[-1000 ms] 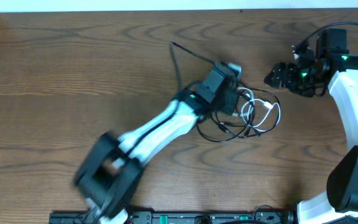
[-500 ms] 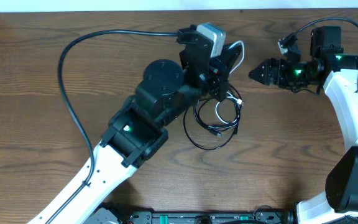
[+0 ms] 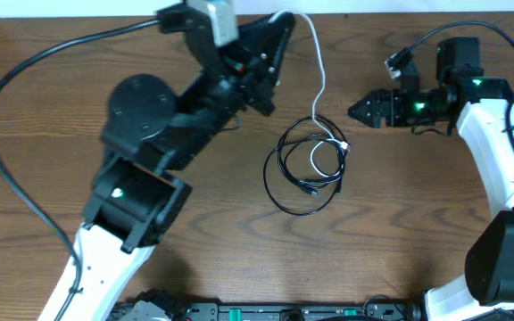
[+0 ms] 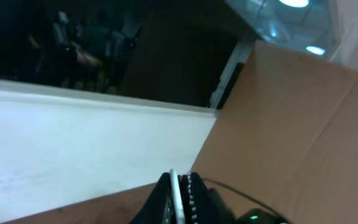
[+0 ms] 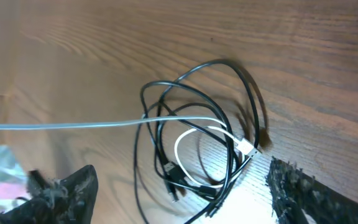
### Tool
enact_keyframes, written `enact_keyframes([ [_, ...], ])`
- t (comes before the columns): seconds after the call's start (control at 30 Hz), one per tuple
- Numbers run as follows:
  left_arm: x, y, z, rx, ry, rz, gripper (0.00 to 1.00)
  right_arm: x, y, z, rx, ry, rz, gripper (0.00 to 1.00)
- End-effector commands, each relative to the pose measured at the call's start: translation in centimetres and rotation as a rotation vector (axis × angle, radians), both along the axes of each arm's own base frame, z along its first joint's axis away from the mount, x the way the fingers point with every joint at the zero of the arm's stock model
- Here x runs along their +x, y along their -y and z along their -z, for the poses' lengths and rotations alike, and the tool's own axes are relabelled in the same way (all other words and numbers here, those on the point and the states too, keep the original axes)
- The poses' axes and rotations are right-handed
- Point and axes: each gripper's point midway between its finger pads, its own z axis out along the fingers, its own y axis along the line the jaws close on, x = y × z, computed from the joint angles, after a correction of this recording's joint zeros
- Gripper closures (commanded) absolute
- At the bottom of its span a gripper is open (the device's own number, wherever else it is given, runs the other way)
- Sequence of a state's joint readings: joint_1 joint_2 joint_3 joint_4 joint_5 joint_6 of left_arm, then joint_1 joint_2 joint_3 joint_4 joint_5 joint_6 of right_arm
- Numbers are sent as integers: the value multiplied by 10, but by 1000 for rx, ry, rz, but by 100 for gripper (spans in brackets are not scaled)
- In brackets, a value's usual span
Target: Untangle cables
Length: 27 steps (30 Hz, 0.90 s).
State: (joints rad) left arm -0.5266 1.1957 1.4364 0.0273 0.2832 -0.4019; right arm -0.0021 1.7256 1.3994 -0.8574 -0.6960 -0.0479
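Note:
The black cable [image 3: 303, 174] lies in loose loops on the wooden table, also in the right wrist view [image 5: 194, 124]. The white cable [image 3: 317, 80] runs up from a small loop inside the black coil to my left gripper [image 3: 279, 20], which is shut on its end near the table's far edge; the cord shows between the jaws in the left wrist view [image 4: 178, 196]. In the right wrist view the white cable [image 5: 204, 130] stretches left as a taut line. My right gripper [image 3: 355, 111] is open, to the right of the coil, its fingers [image 5: 179, 193] spread on either side.
The left arm's thick black wire [image 3: 25, 71] arcs over the left of the table. A white wall edge [image 3: 373, 7] borders the far side. The right arm [image 3: 498, 152] stands at the right edge.
My left gripper has swung up and left toward the far edge, pulling the white cable out of the coil into a long strand. My right gripper has edged left toward the coil.

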Motion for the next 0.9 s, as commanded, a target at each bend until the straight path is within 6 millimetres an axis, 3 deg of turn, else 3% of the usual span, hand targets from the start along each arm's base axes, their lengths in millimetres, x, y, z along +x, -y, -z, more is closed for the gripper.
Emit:
enact_keyframes([
  [0.0, -14, -12, -22, -71, 1, 62, 93, -2, -14, 25, -95, -21, -57, 18],
  [0.23, -15, -19, -22, -70, -6, 93, 93, -4, -58, 66, -134, -11, -231, 21],
  [0.43, -13, -18, -17, -64, -25, 91, 92, -1, -93, 82, -110, 53, -343, 28],
  [0.53, -13, -18, -16, -62, -31, 91, 93, 11, -100, 78, -113, 120, -343, 63],
  [0.6, -13, -18, -15, -59, -36, 91, 93, 21, -103, 69, -96, 149, -304, 94],
  [0.63, -12, -18, -13, -57, -42, 90, 93, 26, -103, 63, -84, 156, -275, 99],
  [0.77, -6, -23, -3, -41, -81, 67, 92, 37, -100, 17, -55, 218, -214, 99],
  [0.87, 3, -31, 10, -21, -130, 33, 92, 35, -94, -43, -31, 316, -178, 99],
])
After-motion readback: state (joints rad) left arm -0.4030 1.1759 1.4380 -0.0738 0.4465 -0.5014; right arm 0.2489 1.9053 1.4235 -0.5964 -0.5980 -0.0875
